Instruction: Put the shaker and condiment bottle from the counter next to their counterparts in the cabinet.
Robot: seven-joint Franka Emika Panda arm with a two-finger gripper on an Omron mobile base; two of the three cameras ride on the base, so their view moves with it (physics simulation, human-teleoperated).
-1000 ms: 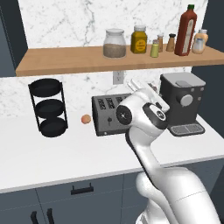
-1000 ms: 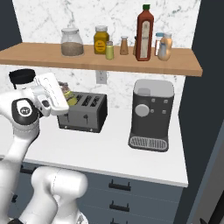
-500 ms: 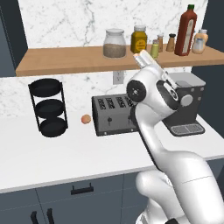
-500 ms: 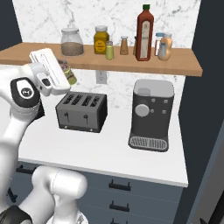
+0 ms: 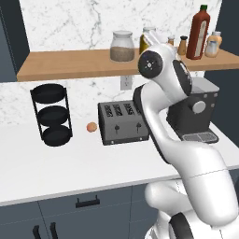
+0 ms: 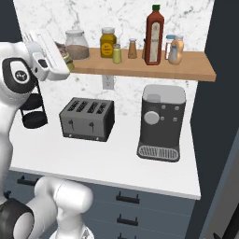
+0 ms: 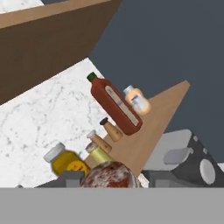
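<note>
Plainly, the shaker (image 6: 68, 58) is off the tabletop (image 6: 121, 158) and up at shelf height. It shows as a small yellow-green thing at the tip of the end effector (image 6: 64, 59), which appears clenched on it, just off the left part of the cabinet (image 6: 196, 70) and close beside the glass jar (image 6: 77, 44). In the hand view a round mottled top (image 7: 109, 176) sits low between the fingers, probably its cap. The condiment bottle (image 6: 154, 35) stands upright on the board among the counterparts, with a yellow-green twin (image 6: 116, 53) and a brown shaker (image 6: 133, 48) to its left. The step in hand looks like carrying the shaker along to that twin. It should stay upright, travel in front of the glass jar and the amber jar (image 6: 108, 42) rather than over them, and come down onto bare board. The strip along the shelf's front edge looks free, whereas the gap between twin and brown shaker is narrow. Below, the toaster (image 6: 87, 119) and coffee machine (image 6: 161, 121) are well clear.
</note>
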